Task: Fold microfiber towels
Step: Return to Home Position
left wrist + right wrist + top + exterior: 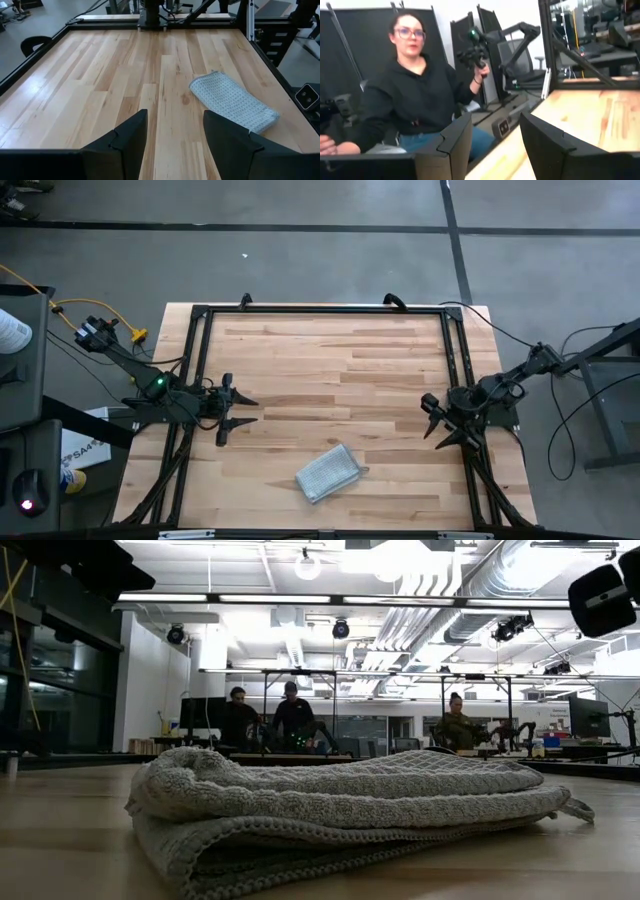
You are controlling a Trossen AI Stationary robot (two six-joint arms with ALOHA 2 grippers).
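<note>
- The light grey-blue ribbed microfiber towel [330, 473] lies folded into a small rectangle on the pale butcher-block wooden tabletop [330, 360], turned at a slant to the table's edges.
- In the high view it sits near the table's lower edge, about midway between the two arms and nearer that edge than either of them.
- The low view shows the towel [350, 810] close up as stacked layers, with rounded folds on the left and a loose corner trailing out at the right.
- The left gripper [240, 412] hovers over the left side of the table, its two dark fingers spread apart and holding nothing.
- In the left wrist view, bare wood shows between them [175, 142], and the towel [232, 100] lies well apart, farther out on the boards.
- The right gripper [432, 420] is at the table's right side by the black metal frame [320, 309], well apart from the towel.
- Its fingers are spread and empty [496, 145].
- Beyond it, the right wrist view shows a seated person in a black hooded top [415, 95] raising a dark handheld controller [472, 52].
- Three people [292, 710] stand at benches in the room far behind the table.
</note>
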